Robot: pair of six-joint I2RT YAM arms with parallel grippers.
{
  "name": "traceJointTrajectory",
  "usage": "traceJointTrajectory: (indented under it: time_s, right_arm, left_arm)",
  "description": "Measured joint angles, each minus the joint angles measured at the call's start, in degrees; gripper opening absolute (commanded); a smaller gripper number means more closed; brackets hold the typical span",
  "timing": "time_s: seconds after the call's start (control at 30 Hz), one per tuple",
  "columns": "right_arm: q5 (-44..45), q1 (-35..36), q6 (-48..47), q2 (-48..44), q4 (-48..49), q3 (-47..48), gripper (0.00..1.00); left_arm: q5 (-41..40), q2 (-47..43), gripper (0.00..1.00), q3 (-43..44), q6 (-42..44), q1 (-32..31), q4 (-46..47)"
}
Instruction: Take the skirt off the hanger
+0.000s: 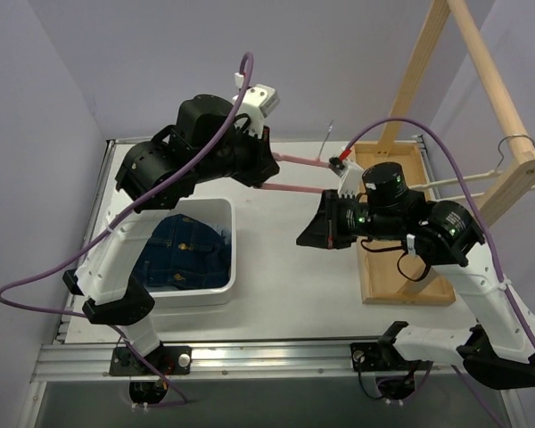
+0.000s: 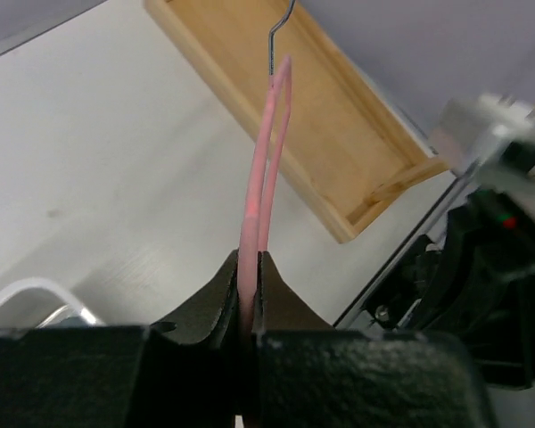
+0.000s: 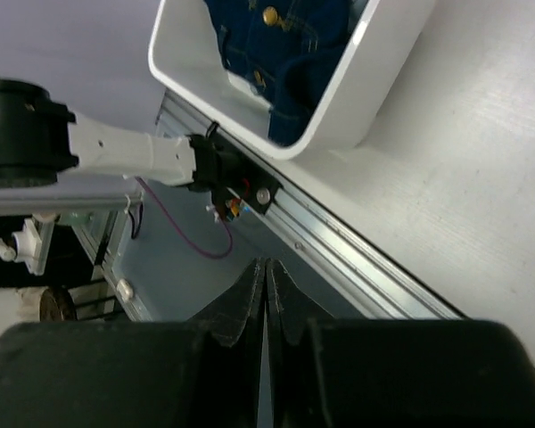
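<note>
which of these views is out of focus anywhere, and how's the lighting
Top external view: even soft light, sharp, only faint shadows on the white table. Left wrist view: pink plastic hanger blurs near the left gripper; right edge is smeared. Right wrist view: right gripper soft, white plastic bin sharp.

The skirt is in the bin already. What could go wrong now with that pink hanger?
The left end effector pinches the thin hanger only at one end, so it might slip out or swing. The right arm sits very close to the hanger's far end, so they could bump when either moves.
</note>
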Motion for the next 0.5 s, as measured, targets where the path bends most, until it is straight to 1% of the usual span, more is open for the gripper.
traceJointTrajectory:
  time_s: [0.07, 0.17, 0.23, 0.33, 0.4, 0.5]
  right_arm:
    - [-0.7, 1.5, -0.2, -2.0, 0.7, -4.0, 0.00]
    - [-1.1, 3.7, 0.8, -6.0, 2.3, -13.1, 0.00]
    - [-1.2, 5.2, 2.4, -10.6, 3.2, -20.6, 0.00]
    - [-1.8, 5.9, 4.5, -17.0, 5.0, -29.2, 0.00]
    - [-2.3, 5.9, 5.8, -21.8, 5.5, -34.0, 0.00]
    - [-2.5, 5.9, 7.7, -26.9, 5.5, -38.2, 0.00]
  left_arm:
    - [3.1, 0.7, 0.02, -1.1, -1.2, 0.0, 3.2]
    - [7.6, 1.1, 0.02, -3.8, -3.1, -0.2, 9.1]
    - [9.8, 1.0, 0.02, -5.7, -4.2, -0.4, 13.2]
    - [12.7, 1.0, 0.02, -7.7, -5.6, -0.6, 18.8]
    - [14.4, 1.0, 0.02, -8.2, -6.5, -0.6, 21.8]
    - [16.8, 1.1, 0.02, -8.3, -8.0, -0.7, 26.7]
